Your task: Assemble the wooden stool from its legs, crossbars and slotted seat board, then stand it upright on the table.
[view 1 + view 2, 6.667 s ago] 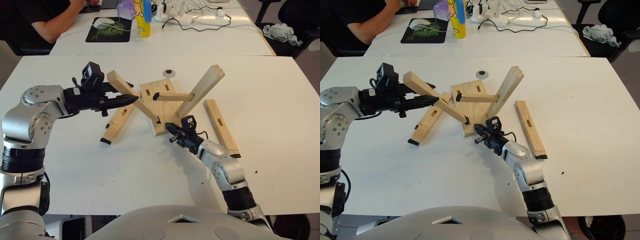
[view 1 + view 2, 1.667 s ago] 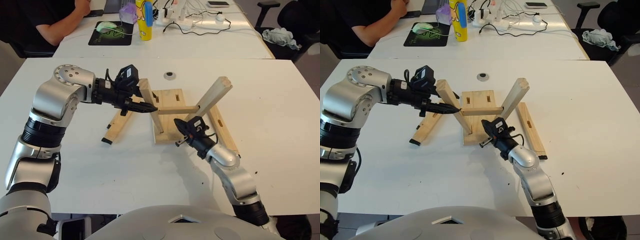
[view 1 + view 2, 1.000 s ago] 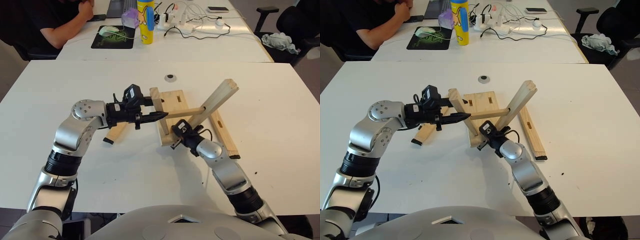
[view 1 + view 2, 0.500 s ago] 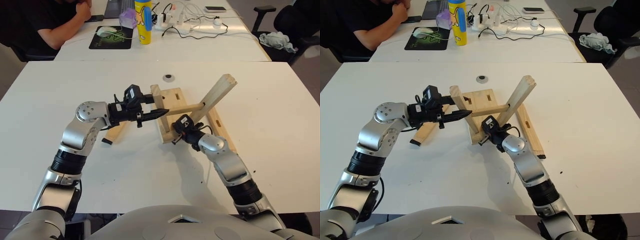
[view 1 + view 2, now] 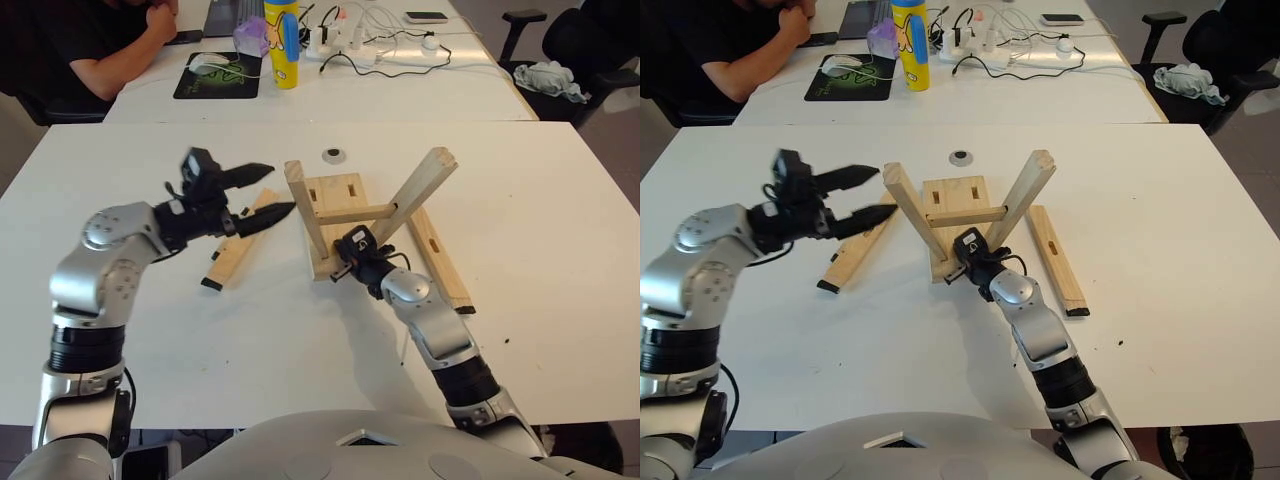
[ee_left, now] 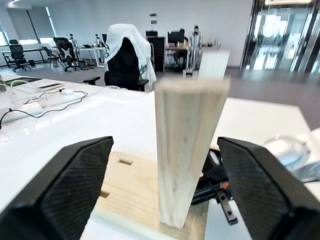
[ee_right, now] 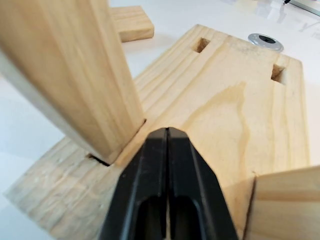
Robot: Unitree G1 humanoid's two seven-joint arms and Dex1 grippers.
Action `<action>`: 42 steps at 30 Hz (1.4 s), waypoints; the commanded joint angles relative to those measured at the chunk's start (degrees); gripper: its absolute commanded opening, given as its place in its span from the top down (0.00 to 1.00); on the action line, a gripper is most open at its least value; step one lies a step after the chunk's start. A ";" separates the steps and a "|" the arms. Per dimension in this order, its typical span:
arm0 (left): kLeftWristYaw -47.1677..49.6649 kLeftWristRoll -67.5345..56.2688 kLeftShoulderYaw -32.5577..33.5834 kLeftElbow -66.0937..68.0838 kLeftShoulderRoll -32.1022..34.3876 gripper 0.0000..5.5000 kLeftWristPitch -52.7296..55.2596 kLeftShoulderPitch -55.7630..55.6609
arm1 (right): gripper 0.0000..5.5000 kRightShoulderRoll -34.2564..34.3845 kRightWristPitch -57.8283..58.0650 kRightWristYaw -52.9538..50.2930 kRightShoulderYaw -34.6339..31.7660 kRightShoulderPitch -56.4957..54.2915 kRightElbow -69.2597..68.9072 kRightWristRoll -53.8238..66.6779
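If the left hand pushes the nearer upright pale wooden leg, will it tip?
Likely not: the pale wooden leg sits in a slot of the flat wooden seat board, and a wooden crossbar ties it to the other leg. A hard push might lift the board.

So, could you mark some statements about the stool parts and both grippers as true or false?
Two standing legs are set in the seat board. True.
The left gripper has fingers shut on a leg. False: they are open, holding nothing.
The right gripper has its fingers shut. True.
All four legs are fitted. False: two loose legs lie on the table, one each side of the board.
A crossbar spans the standing legs. True.
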 commanded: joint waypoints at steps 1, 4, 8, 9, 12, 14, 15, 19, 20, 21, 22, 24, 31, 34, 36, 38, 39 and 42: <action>10.84 -14.13 9.53 -1.45 0.37 0.39 7.50 -12.59 | 1.00 0.97 3.93 -1.41 -0.53 5.20 12.45 -0.08; 20.68 -13.44 8.81 -1.34 -3.95 0.48 6.12 -20.04 | 1.00 1.70 2.59 -1.86 -1.18 4.89 14.20 -0.42; 27.56 -7.22 -0.66 -5.34 -10.27 0.58 5.22 -21.08 | 1.00 1.74 1.88 -1.96 -1.30 5.57 14.29 -0.71; 28.29 -5.79 -2.69 -5.66 -11.49 0.61 4.99 -19.84 | 1.00 1.65 1.79 -1.80 -1.21 5.59 14.34 -0.73; 29.93 -2.91 -6.49 -5.82 -14.62 0.68 3.93 -17.12 | 1.00 1.21 1.46 -1.10 -0.84 5.39 14.61 -0.83; 30.58 -1.16 -8.05 -5.87 -15.83 0.74 3.45 -16.97 | 1.00 1.04 1.46 -0.70 -0.52 5.26 14.56 -0.85; 30.80 -0.49 -8.44 -5.78 -16.13 0.78 3.37 -17.23 | 1.00 1.01 1.58 -0.50 -0.35 5.24 14.39 -0.82; 32.09 -1.80 -6.30 -5.71 -16.95 0.89 4.39 -20.76 | 1.00 0.90 1.79 0.13 0.22 5.30 14.13 -0.73; 34.04 -4.13 -4.29 -6.17 -17.80 0.92 4.64 -23.66 | 1.00 0.88 1.81 0.25 0.35 5.23 14.20 -0.74; 36.70 -8.08 -1.64 -6.28 -18.95 0.95 4.77 -27.41 | 1.00 0.92 1.88 0.24 0.38 5.26 14.16 -0.73; 37.93 -10.12 -0.21 -6.54 -19.09 0.99 5.08 -30.04 | 1.00 0.92 1.93 0.24 0.39 5.28 14.13 -0.71; 38.78 -12.35 0.68 -6.35 -17.63 1.00 7.32 -32.22 | 1.00 1.04 2.02 0.09 0.29 5.41 14.09 -0.63; 35.23 2.57 -17.59 -2.42 -12.09 1.00 12.12 -11.97 | 1.00 1.80 2.20 0.14 0.84 4.93 14.57 -0.51; 35.29 5.63 -19.35 -2.64 -14.15 1.00 10.61 -12.28 | 1.00 2.02 2.13 0.08 0.84 4.98 14.64 -0.41; 35.84 6.82 -18.35 -2.51 -15.94 1.00 8.73 -15.87 | 1.00 2.13 2.08 -0.10 0.67 5.16 14.64 -0.34; 37.27 7.48 -15.06 -2.58 -17.67 1.00 5.88 -20.27 | 1.00 2.14 2.05 -0.07 0.64 5.15 14.77 -0.33; 38.30 7.43 -12.73 -2.87 -18.71 1.00 4.18 -22.53 | 1.00 2.11 2.02 -0.03 0.65 5.11 14.84 -0.34; 41.37 4.36 -4.53 -5.82 -20.92 1.00 -0.43 -30.17 | 1.00 1.98 2.01 0.13 0.69 5.03 14.96 -0.36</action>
